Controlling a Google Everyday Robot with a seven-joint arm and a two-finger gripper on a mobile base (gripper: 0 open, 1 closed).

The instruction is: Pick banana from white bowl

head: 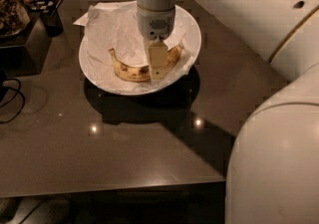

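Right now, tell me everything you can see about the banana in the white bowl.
The banana is a single ripe yellow one with brown speckles and a narrow, darker tip at the end on the picture's left. It lies curved like a smile, both ends pointing to the far side, on crumpled white paper inside the white bowl. The tool hangs over its right half and hides part of it; whether they touch is unclear.
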